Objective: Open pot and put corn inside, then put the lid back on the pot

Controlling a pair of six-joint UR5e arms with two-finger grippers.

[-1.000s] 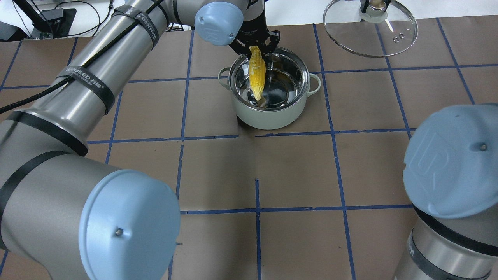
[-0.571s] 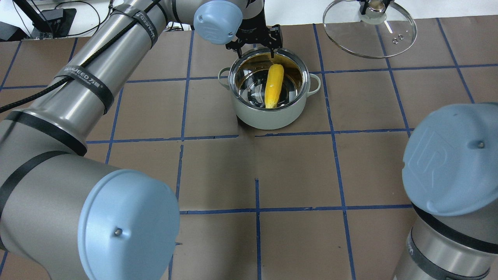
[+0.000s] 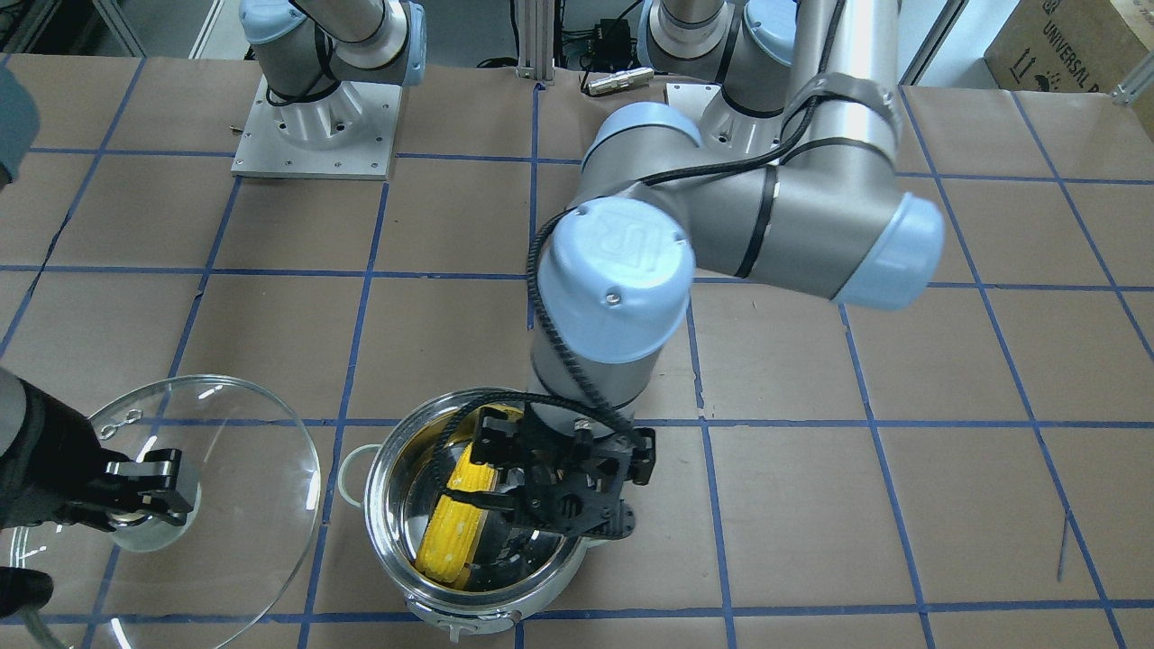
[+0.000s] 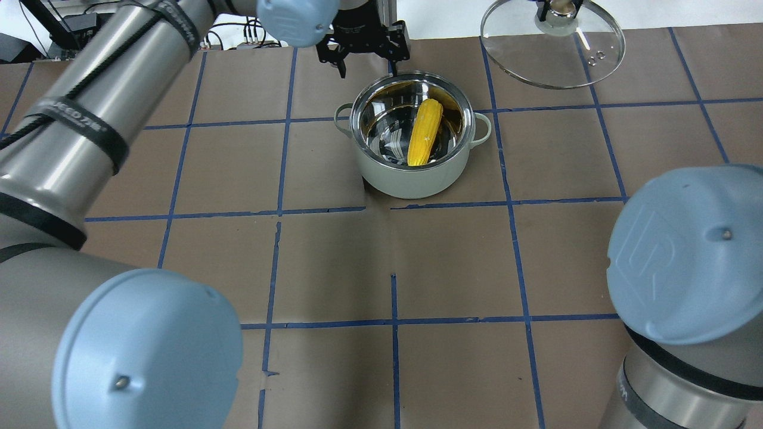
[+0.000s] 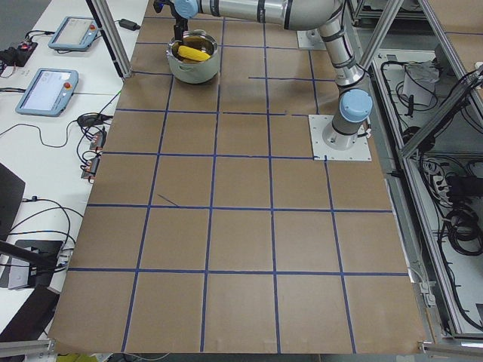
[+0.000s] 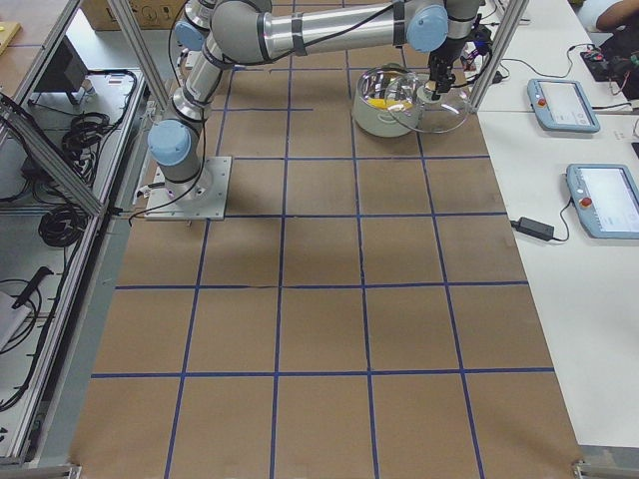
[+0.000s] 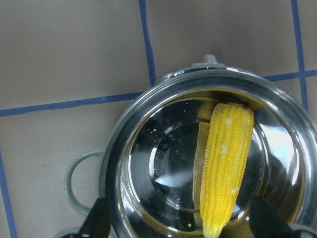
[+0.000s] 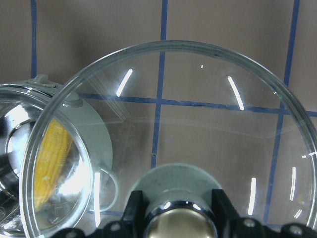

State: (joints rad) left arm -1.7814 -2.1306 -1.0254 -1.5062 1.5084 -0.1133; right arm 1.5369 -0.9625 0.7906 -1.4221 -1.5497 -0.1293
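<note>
The mint-green steel pot (image 4: 411, 182) stands open at the far middle of the table. The yellow corn (image 4: 424, 132) lies inside it, leaning on the wall; it also shows in the left wrist view (image 7: 225, 163). My left gripper (image 4: 368, 68) is open and empty, above the pot's far rim. My right gripper (image 4: 557, 9) is shut on the knob of the glass lid (image 4: 536, 59) and holds it in the air to the right of the pot. In the front view the lid (image 3: 243, 505) hangs beside the pot (image 3: 397, 505). The right wrist view shows the knob (image 8: 181, 218) gripped.
The table is covered in brown paper with a blue tape grid (image 4: 393, 322). My left arm's elbow (image 3: 622, 270) hangs over the table's middle. Both arm bases (image 3: 315, 126) are bolted at the robot's side. Tablets (image 6: 564, 105) lie on side benches beyond the table's edge.
The left gripper opened and let the corn drop into the pot, then drew up and back from it. The lid in the right gripper shifted slightly left.
</note>
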